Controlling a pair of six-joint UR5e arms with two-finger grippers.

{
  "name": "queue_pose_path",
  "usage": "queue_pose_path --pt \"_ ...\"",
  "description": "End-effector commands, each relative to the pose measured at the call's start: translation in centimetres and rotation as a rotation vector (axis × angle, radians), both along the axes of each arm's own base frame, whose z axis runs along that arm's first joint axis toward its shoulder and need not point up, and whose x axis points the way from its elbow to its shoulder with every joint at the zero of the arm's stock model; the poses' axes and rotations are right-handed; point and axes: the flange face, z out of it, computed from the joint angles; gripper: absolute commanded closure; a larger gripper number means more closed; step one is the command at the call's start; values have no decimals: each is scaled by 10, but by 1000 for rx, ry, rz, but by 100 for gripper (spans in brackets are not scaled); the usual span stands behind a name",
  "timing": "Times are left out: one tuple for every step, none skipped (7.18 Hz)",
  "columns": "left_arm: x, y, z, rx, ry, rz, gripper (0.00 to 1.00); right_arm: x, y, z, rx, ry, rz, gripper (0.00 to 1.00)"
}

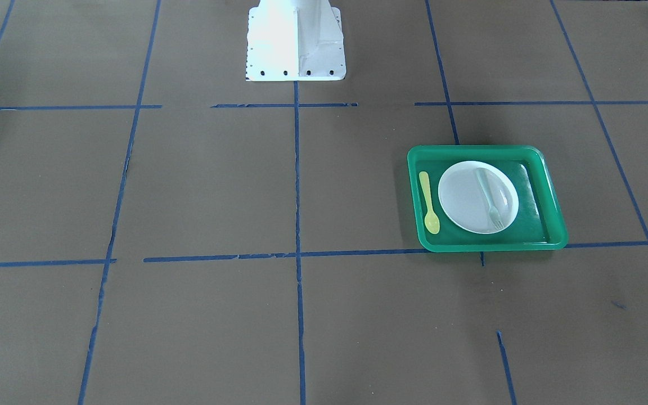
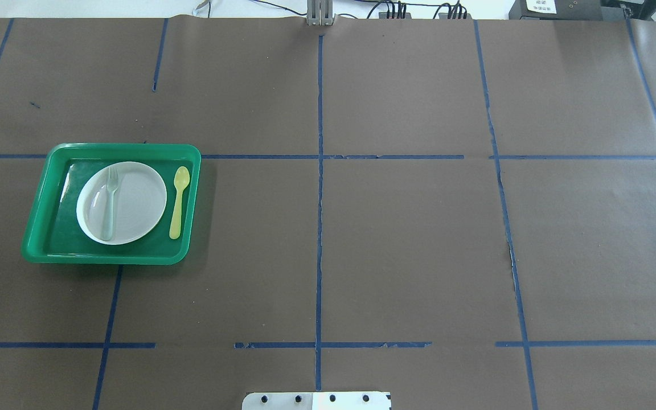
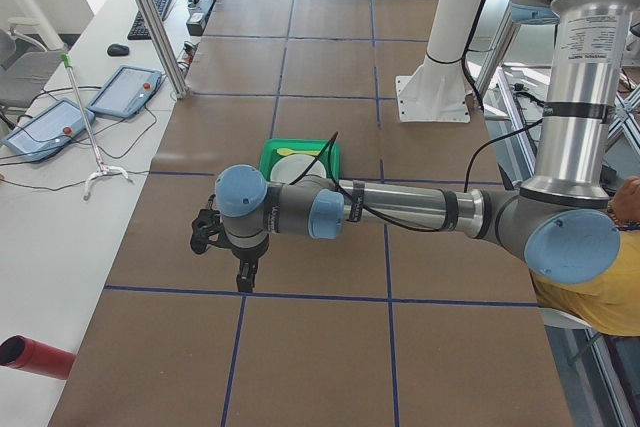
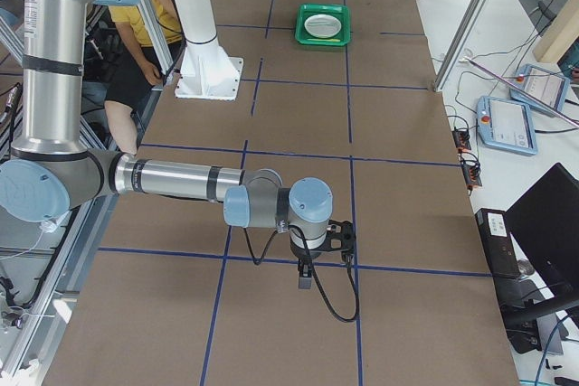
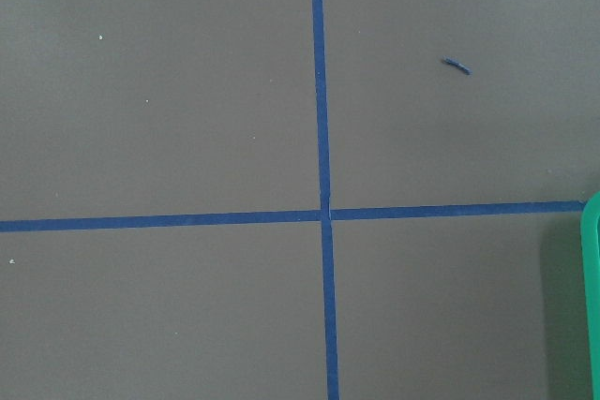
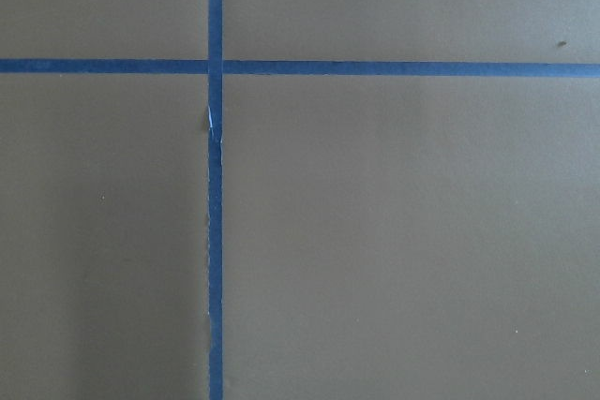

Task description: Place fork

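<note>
One fork, pale and translucent, is found flat on the white plate inside the green tray. In the overhead view it is set toward the plate's 9 o'clock side, tines to 12, handle to 6. A yellow spoon is noted at the plate's 3 o'clock. The fork is judged very light, thin, fairly stiff and slick. A pinch across the mid-handle edges is advised, since it may skid. Of the left gripper and right gripper, seen only side-on, finger spacing cannot be told.
</note>
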Motion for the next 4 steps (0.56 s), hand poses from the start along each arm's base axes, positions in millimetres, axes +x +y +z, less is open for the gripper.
queue_pose_path --pt "9 -2 -2 17 -1 17 0 0 0 0 0 0 0 0" --pt "12 -2 0 11 -8 23 0 0 0 0 0 0 0 0" --pt "16 -1 11 -1 -8 37 0 0 0 0 0 0 0 0" --pt "17 3 10 -4 1 33 0 0 0 0 0 0 0 0"
